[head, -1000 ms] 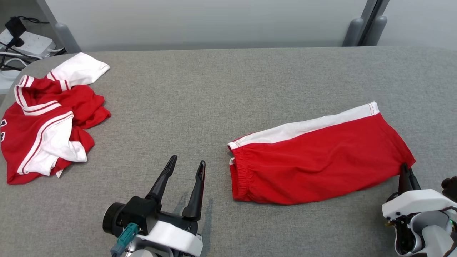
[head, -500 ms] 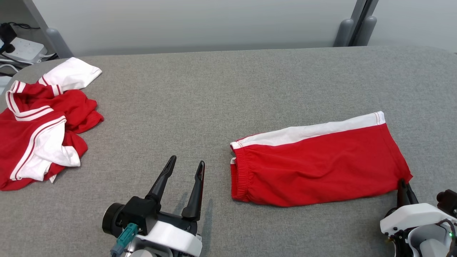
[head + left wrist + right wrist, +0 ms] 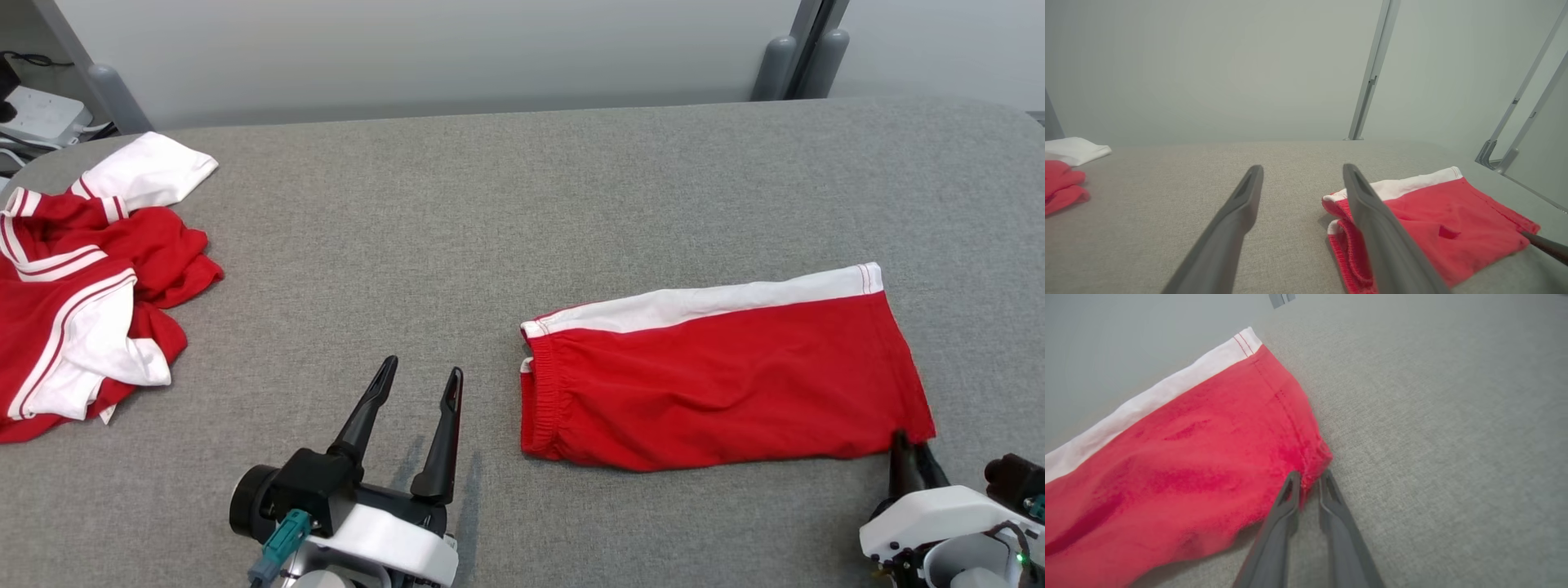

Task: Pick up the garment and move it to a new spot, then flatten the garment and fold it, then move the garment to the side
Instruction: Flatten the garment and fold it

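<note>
The garment (image 3: 718,384) is a pair of red shorts with a white side stripe, folded flat on the grey table (image 3: 490,204), waistband to the left. My right gripper (image 3: 902,441) is shut on its near right hem corner; the right wrist view has the fingertips (image 3: 1292,482) pinching that red corner (image 3: 1188,457). My left gripper (image 3: 416,376) stands open above bare table, just left of the waistband and apart from it. In the left wrist view its fingers (image 3: 1241,204) frame the table, with the shorts (image 3: 1445,220) to their right.
A crumpled red and white jersey (image 3: 73,286) lies at the table's far left edge. A power strip with cables (image 3: 33,114) sits beyond that corner. Grey posts (image 3: 784,57) rise behind the table's back edge.
The camera has swung slightly right. My right gripper has drawn back toward me with the hem corner, so the shorts now lie more level. The left gripper has held still.
</note>
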Controlling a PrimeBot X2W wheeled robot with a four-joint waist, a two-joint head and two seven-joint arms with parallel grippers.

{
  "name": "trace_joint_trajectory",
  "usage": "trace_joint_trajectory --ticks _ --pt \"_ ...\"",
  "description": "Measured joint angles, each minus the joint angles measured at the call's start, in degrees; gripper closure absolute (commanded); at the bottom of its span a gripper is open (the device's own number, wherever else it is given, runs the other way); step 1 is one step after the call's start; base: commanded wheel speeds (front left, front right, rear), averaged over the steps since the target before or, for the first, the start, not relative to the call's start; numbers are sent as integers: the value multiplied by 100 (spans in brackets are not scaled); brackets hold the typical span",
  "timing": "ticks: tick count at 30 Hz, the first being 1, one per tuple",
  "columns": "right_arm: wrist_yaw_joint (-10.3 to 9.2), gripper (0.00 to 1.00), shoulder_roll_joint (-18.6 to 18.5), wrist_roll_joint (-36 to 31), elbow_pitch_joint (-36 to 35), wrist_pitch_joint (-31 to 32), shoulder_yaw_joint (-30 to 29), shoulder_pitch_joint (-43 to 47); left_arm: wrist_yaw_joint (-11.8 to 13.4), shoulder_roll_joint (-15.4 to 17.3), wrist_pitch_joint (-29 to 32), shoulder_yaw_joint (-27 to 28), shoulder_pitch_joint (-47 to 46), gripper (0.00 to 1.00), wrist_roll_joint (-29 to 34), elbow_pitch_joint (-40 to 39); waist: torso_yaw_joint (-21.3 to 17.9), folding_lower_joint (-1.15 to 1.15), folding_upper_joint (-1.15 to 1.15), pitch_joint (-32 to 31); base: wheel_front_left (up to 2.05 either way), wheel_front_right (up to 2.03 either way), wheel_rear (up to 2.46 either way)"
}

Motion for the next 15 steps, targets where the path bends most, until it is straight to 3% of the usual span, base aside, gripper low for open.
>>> trace_joint_trajectory --ticks 4,8,15 --pt "0 0 8 -24 -334 0 -130 164 0 0 0 19 1 0 0 1 -30 0 0 5 0 0 0" --pt "0 0 7 -452 -900 -1 -336 322 0 -1 0 78 3 0 -1 1 -59 0 0 -10 0 0 0" --pt "1 0 -5 -1102 -2056 -1 513 852 9 -1 0 293 115 0 -8 -11 -108 0 0 -100 0 0 0"
